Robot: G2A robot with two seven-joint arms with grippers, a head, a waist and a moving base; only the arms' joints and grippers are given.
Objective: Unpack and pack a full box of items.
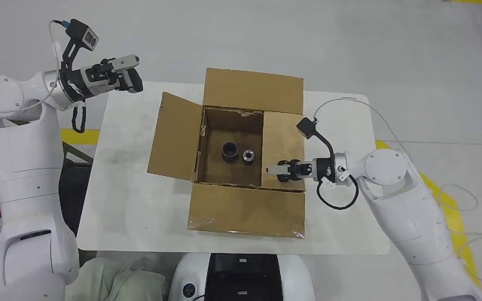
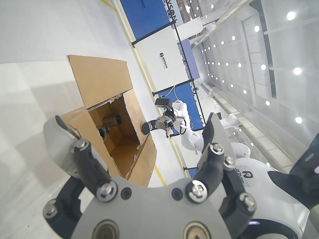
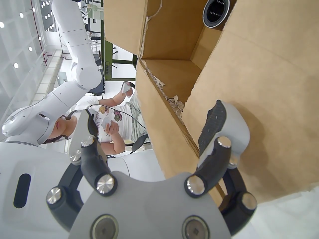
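Observation:
An open cardboard box (image 1: 230, 205) stands mid-table with its flaps spread out. On its floor lie a dark metal cylinder (image 1: 228, 151) and a smaller lighter one (image 1: 248, 156). My right gripper (image 1: 270, 170) is open at the box's right flap (image 1: 285, 143), close to the opening's near right corner. In the right wrist view, one finger (image 3: 219, 123) lies over that flap (image 3: 269, 75), and the dark cylinder (image 3: 216, 9) shows inside. My left gripper (image 1: 134, 75) hangs open and empty high above the table's far left corner; in its wrist view the box (image 2: 99, 85) lies beyond the gripper (image 2: 134, 120).
The white table (image 1: 346, 226) has bare strips left, right and in front of the box. The left flap (image 1: 175, 137) reaches toward the table's left side. Yellow floor lines (image 1: 437, 188) run beyond the table's right edge.

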